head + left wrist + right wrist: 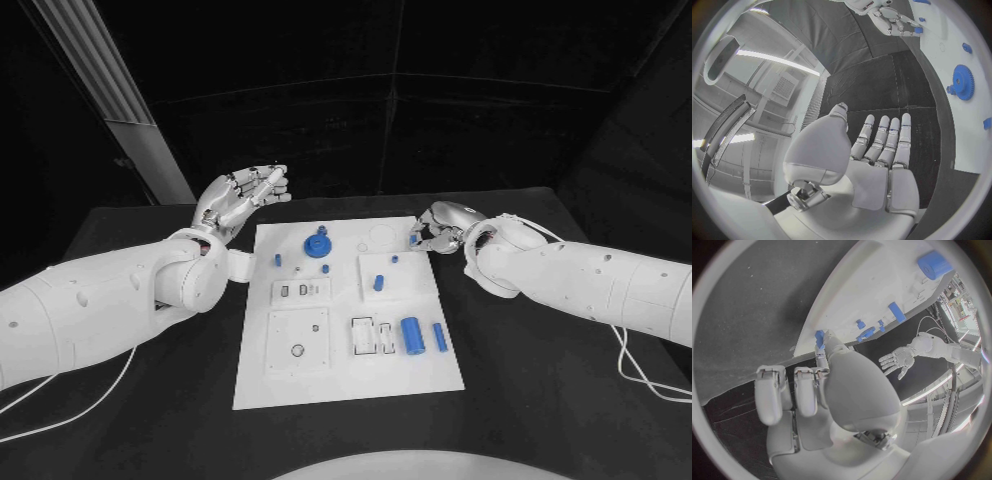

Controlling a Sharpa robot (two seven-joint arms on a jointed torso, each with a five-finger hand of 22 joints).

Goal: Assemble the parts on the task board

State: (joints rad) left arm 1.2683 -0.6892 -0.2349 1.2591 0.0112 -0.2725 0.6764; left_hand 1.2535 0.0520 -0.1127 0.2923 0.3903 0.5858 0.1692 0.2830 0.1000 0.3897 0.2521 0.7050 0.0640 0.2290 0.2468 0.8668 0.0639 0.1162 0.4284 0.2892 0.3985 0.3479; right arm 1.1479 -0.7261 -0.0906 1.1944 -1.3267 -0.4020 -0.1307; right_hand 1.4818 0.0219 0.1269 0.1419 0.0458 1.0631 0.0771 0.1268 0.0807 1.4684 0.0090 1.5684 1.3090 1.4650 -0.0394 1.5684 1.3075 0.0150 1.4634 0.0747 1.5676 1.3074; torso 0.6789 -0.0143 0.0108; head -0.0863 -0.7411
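On the black bench, the white board sits mid-frame with two blue cylinders lower right and one gear near its top. The wrist view shows the right robot hand pinching a small blue part at the board's top-right edge. The left robot hand is raised upper left, fingers spread, holding nothing.

Blue parts lie on the white task board, itself on a black table

Smooth white arms, silver left hand, right hand, thin white cables
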